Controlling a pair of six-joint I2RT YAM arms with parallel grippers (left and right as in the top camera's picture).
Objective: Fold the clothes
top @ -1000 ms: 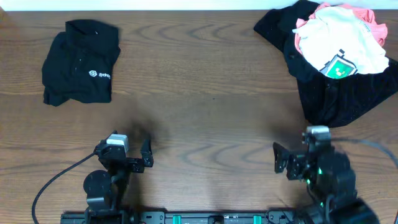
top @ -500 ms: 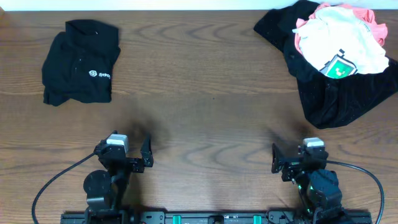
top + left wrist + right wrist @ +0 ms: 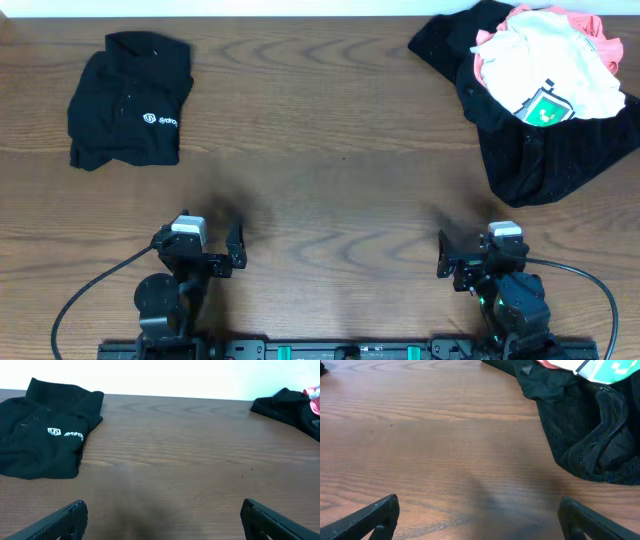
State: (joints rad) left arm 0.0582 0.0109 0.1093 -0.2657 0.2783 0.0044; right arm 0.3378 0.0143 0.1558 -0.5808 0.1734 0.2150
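**Left claw** (image 3: 162, 510): jaws spread wide, nothing between them. It is held up in the air at the near edge of the table, facing bare wood with no cloth within reach. Judged idle and parked clear of the work.

**Right claw** (image 3: 479, 507): jaws also wide apart and empty, held up in the air at the near edge on its own side. The dark hem of the heap lies ahead and to its right, not touching the fingers. Judged the better placed of the two for the next pick.

**Table** (image 3: 330, 150): brown wood grain. The middle strip between the two lots of cloth is bare, which is probably kept as room for spreading a garment flat.

**Folded shirt** (image 3: 130, 112): black, at the far left, ahead of the left claw and well apart from it.
- It forms a compact, roughly rectangular bundle.
- A small round white logo and lettering face up.
- The edges are a little uneven.
- Judged done and set aside out of the way.

**Heap**, far right corner: clothes not yet folded, piled together as waiting stock.
- **Black shirt** (image 3: 540, 150): at the bottom, sprawled and creased, with one flap reaching toward the right claw.
- **White shirt** (image 3: 545, 70): crumpled on top of the black one, with green print showing at its near edge.
- **Pink shirt** (image 3: 600, 25): mostly covered, showing only around the white one at the far side.
- All three look limp and are likely to sag when lifted.
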